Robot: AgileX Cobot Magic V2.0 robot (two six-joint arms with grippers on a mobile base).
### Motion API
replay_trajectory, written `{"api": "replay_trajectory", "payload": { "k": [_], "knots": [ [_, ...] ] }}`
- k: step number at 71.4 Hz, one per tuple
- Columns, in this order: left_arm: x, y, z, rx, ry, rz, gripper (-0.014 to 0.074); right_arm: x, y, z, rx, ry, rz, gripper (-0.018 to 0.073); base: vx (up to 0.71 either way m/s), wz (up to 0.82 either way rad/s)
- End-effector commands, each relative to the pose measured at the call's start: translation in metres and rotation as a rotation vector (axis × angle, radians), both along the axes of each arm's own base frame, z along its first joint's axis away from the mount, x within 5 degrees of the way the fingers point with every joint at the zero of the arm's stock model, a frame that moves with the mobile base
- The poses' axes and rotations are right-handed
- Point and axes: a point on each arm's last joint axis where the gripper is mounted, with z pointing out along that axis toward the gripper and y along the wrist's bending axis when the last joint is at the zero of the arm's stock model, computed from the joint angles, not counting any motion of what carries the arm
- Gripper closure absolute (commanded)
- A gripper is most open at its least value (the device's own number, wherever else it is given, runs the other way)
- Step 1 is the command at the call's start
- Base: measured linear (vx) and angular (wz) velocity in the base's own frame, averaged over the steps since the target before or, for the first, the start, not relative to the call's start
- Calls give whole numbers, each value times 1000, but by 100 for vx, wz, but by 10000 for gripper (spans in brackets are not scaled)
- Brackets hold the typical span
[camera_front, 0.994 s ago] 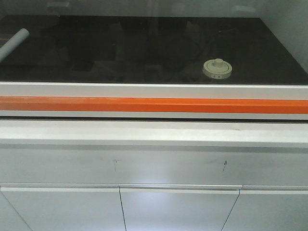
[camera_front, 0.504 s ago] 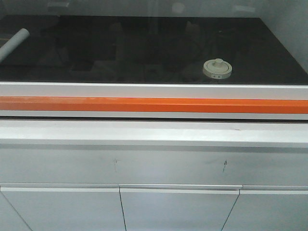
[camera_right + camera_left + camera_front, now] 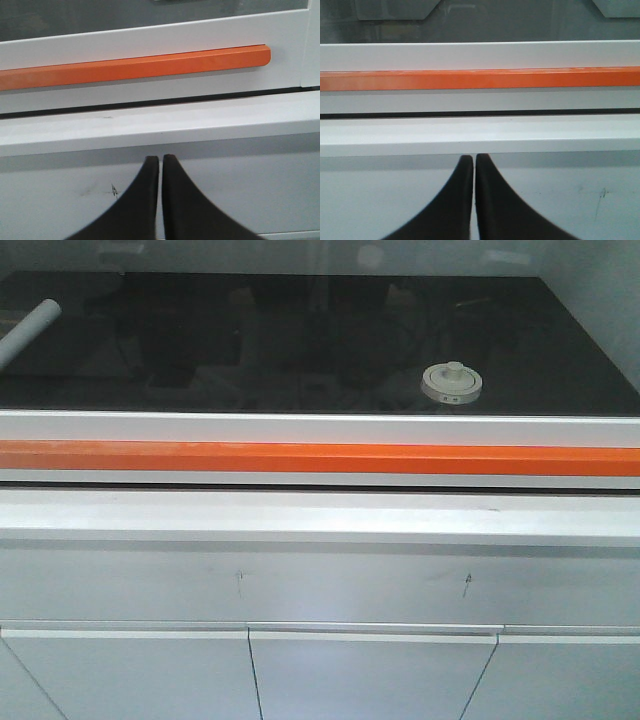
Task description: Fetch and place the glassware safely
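Off-white knobbed disc shares the black surface [image 3: 300, 340] with a grey-white tube [image 3: 28, 328]: tube at the far left edge, disc right of centre, well apart, both behind the orange bar [image 3: 320, 457]. Left gripper [image 3: 474, 162] has its jaws pressed nearly together, gripping nothing; right gripper [image 3: 160, 161] likewise.
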Motion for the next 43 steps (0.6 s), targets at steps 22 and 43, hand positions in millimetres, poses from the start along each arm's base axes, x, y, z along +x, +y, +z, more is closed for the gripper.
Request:
{"api": "replay_trajectory", "payload": {
  "k": [22, 43],
  "knots": [
    [-10, -1, 50, -49, -435, -15, 603, -6, 8, 38, -29, -460, 80, 563, 0, 0],
    [-15, -1, 179, -48, -613, -18, 603, -28, 7, 142, -35, -666, 68, 563, 0, 0]
  ]
}}
